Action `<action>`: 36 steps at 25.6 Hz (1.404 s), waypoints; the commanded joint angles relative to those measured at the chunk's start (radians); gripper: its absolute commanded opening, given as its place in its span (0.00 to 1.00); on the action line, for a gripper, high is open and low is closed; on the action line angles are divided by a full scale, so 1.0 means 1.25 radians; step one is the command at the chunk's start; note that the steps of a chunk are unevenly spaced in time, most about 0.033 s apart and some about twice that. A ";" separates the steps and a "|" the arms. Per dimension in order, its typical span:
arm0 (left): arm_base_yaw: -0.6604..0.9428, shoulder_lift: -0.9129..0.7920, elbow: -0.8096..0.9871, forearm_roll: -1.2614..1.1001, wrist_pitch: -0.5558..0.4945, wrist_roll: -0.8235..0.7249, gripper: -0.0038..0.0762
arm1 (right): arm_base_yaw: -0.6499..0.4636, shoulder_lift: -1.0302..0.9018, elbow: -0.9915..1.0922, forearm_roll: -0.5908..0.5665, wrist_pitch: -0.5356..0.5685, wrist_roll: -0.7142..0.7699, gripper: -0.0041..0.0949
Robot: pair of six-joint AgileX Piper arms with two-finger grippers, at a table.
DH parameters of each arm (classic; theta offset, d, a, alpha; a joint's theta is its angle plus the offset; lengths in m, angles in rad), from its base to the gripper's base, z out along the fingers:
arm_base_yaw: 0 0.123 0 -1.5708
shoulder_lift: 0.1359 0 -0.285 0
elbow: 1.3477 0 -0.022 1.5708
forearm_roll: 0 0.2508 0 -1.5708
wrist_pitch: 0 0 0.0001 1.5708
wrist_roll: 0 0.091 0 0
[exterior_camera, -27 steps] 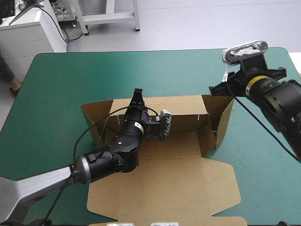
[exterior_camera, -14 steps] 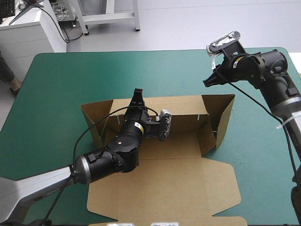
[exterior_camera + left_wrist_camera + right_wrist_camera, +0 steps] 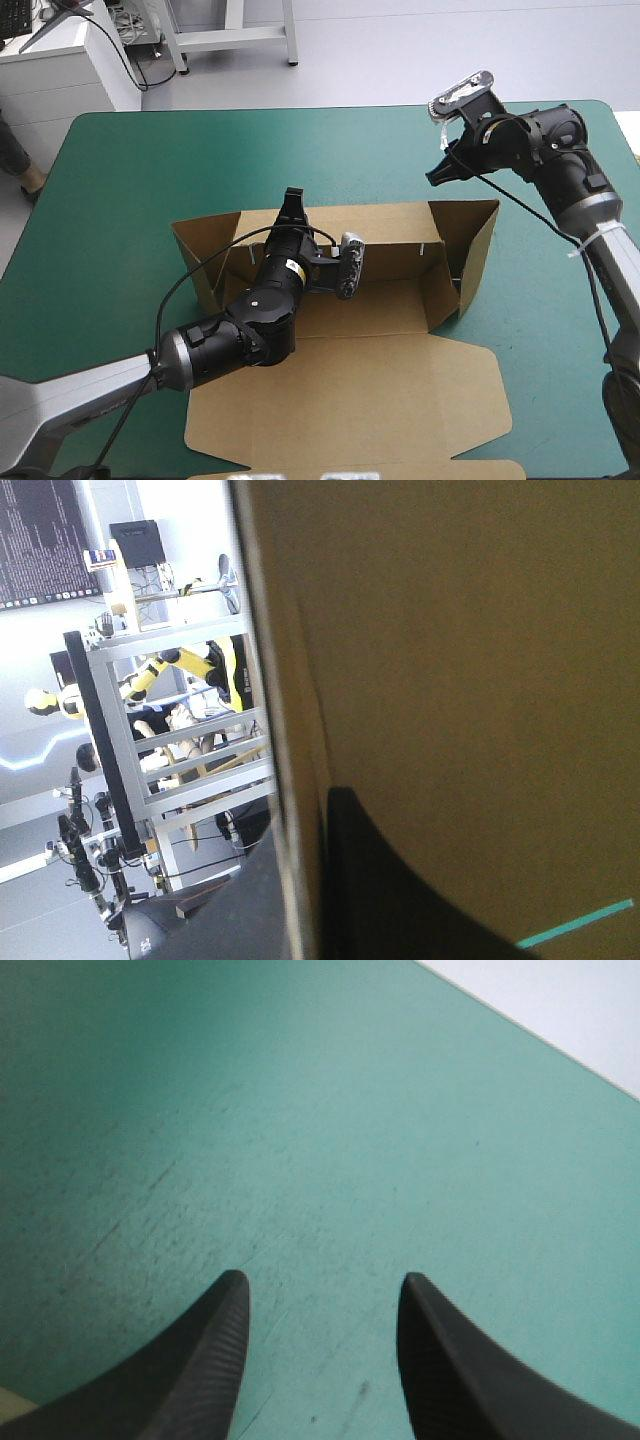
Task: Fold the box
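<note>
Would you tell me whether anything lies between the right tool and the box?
Nothing visible does: the open right tool hangs just beyond the far right corner of the box, with only bare teal-green cover between them.

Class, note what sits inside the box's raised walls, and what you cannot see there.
Inside the box, bare brown floor shows toward the right wall. The left gripper reaches in over the floor and is shut on the far wall. The floor beneath it is covered, so it cannot be seen.

Teal-green table cover (image 3: pixel 120 200), faintly speckled, perhaps scuffed, near its far edge.
</note>
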 commanded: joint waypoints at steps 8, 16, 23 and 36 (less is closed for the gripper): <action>-0.006 -0.022 -0.009 -0.006 -0.030 0.002 0.04 | -0.039 0.015 -0.026 0.023 0.036 -0.026 0.58; -0.006 -0.022 -0.009 -0.006 -0.030 0.002 0.04 | -0.176 0.039 -0.026 0.351 0.174 -0.181 0.58; -0.006 -0.022 -0.009 -0.006 -0.039 0.002 0.04 | -0.187 0.044 -0.015 0.393 0.277 -0.222 0.58; -0.006 -0.022 -0.009 -0.004 -0.052 -0.007 0.04 | -0.187 -0.154 0.291 0.472 0.267 -0.316 0.54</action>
